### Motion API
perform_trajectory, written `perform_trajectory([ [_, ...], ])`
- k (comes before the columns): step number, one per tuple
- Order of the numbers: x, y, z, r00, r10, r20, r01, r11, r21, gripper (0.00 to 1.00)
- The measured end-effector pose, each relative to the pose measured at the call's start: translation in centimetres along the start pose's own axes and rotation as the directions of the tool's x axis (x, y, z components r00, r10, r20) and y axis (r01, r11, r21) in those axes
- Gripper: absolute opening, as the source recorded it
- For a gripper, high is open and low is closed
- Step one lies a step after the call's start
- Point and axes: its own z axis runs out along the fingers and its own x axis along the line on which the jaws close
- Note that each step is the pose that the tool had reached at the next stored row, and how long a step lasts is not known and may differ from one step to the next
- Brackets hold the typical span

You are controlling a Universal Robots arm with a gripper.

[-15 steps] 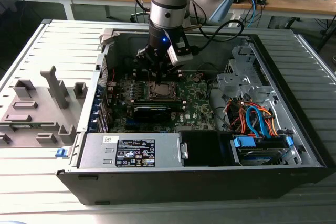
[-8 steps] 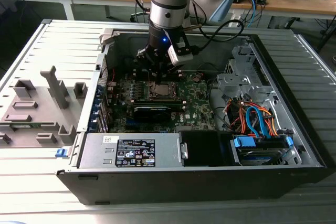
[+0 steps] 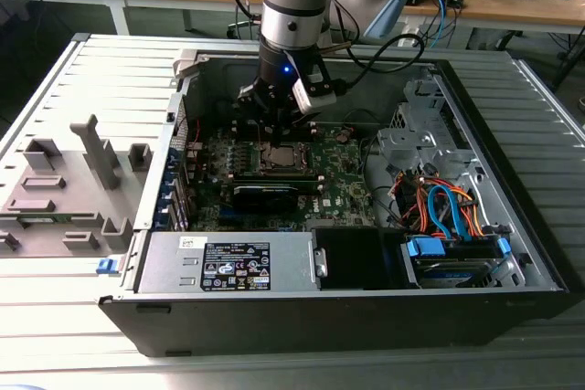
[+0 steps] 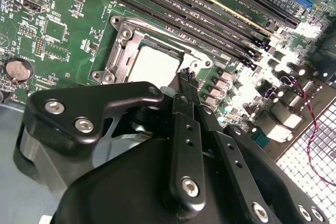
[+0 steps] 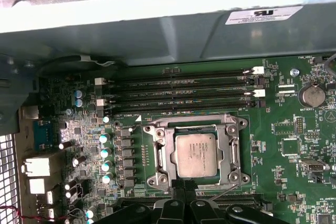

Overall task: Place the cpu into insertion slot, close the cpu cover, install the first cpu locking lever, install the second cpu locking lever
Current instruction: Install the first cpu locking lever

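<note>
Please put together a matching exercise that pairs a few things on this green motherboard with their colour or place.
Things:
1. small square silver-grey metal cpu
2. thin silver-grey metal cpu cover
3. round silver coin battery
4. black two-fingered gripper

Descriptions:
A. lies flat, framing the chip
B. sits in the square socket
C. tips close to the socket's edge
D. beyond the ends of the long black memory slots

Pairs: 1-B, 2-A, 3-D, 4-C

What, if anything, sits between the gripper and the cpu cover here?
Nothing visible. In the first wrist view the gripper sits right at the edge of the cpu cover, which lies flat around the cpu in the insertion slot.
</note>
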Motion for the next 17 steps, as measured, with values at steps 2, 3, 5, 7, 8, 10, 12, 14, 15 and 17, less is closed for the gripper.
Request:
perform_trajectory([
  [2, 0.00, 0.00, 0.00, 1.0000, -0.002, 0.0002, 0.002, 1.0000, 0.0002, 0.11],
  [3, 0.00, 0.00, 0.00, 1.0000, -0.003, 0.0002, 0.003, 1.0000, 0.0001, 0.11],
  [5, 0.00, 0.00, 0.00, 1.0000, -0.005, 0.0003, 0.005, 1.0000, 0.0003, 0.11],
  [7, 0.00, 0.00, 0.01, 1.0000, -0.008, 0.0005, 0.008, 1.0000, 0.0005, 0.11],
  [8, 0.00, 0.00, 0.01, 1.0000, -0.009, 0.0006, 0.009, 1.0000, 0.0005, 0.11],
  [10, 0.00, 0.00, 0.01, 0.9999, -0.011, 0.0007, 0.011, 0.9999, 0.0007, 0.11],
  [12, 0.00, 0.00, 0.02, 0.9999, -0.013, 0.0008, 0.013, 0.9999, 0.0007, 0.11],
  [14, 0.00, 0.00, 0.02, 0.9999, -0.015, 0.0010, 0.015, 0.9999, 0.0009, 0.11],
  [15, 0.00, 0.00, 0.02, 0.9999, -0.016, 0.0010, 0.016, 0.9999, 0.0010, 0.11],
  [17, 0.00, 0.00, 0.02, 0.9998, -0.018, 0.0011, 0.018, 0.9998, 0.0010, 0.11],
])
